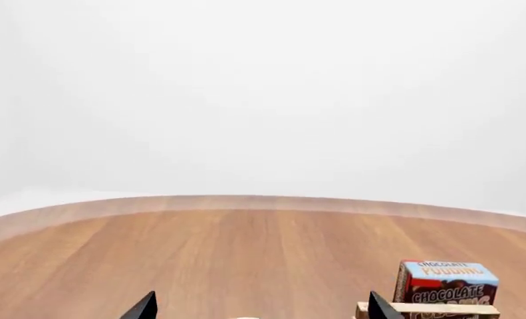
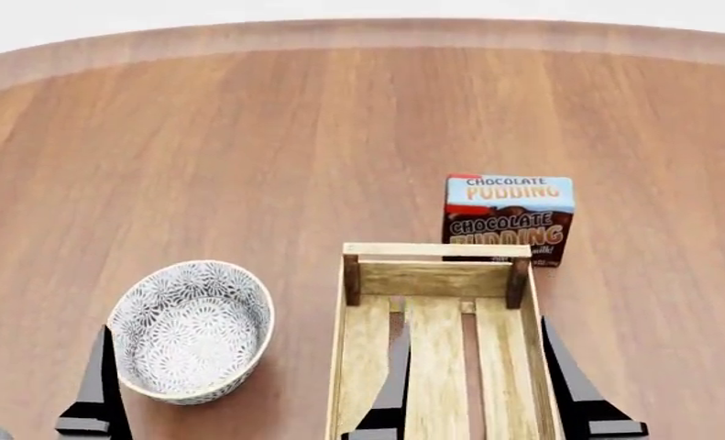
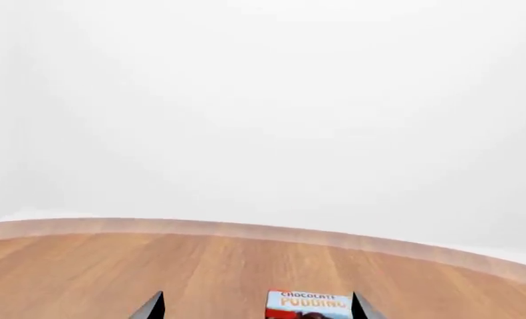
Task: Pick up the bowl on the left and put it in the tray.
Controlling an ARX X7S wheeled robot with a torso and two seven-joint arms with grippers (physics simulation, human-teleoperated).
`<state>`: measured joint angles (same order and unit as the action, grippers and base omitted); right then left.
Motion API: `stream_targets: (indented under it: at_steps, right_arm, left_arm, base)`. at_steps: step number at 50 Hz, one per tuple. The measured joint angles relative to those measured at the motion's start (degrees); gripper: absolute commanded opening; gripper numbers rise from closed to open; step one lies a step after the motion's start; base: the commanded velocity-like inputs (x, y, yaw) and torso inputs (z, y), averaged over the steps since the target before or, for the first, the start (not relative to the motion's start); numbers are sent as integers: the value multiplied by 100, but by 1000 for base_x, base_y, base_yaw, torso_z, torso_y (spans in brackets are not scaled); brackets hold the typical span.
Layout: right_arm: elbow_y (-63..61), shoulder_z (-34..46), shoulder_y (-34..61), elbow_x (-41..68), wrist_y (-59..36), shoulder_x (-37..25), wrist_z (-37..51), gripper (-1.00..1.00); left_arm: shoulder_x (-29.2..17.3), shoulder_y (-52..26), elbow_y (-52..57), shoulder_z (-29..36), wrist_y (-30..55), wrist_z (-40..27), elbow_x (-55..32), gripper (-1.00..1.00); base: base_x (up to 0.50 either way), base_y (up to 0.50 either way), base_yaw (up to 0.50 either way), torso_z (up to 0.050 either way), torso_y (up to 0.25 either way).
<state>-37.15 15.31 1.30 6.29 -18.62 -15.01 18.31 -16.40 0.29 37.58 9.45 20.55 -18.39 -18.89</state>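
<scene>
Bowl (image 2: 191, 332) on desk (image 2: 277, 137), at 9 o'clock from tray (image 2: 435, 367). Box (image 2: 509, 218) at tray's 12 o'clock. Left gripper (image 2: 32, 385) and right gripper (image 2: 485, 385) both spread apart, empty.

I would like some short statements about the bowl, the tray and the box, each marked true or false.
1. The bowl already lies inside the tray. False: it stands on the table, to the left of the tray in the head view.
2. The tray holds no object. True.
3. The chocolate pudding box stands just beyond the tray's far end. True.
4. The left tool is shut on the bowl. False: it is open and holds nothing.
5. The bowl lies upside down. False: its opening faces up.
</scene>
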Motion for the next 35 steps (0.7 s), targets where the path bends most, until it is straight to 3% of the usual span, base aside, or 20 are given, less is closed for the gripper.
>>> stream_targets:
  at_steps: [28, 35]
  right_arm:
    - [-50, 36, 19, 68, -18, -98, 112, 100]
    - [-83, 39, 19, 86, -37, -123, 144, 100]
  left_arm:
    - [-104, -27, 60, 54, 88, -131, -101, 100]
    - [-115, -46, 123, 23, 171, -177, -212, 100]
  base:
    - [0, 0, 0, 39, -204]
    - [0, 0, 0, 0, 0]
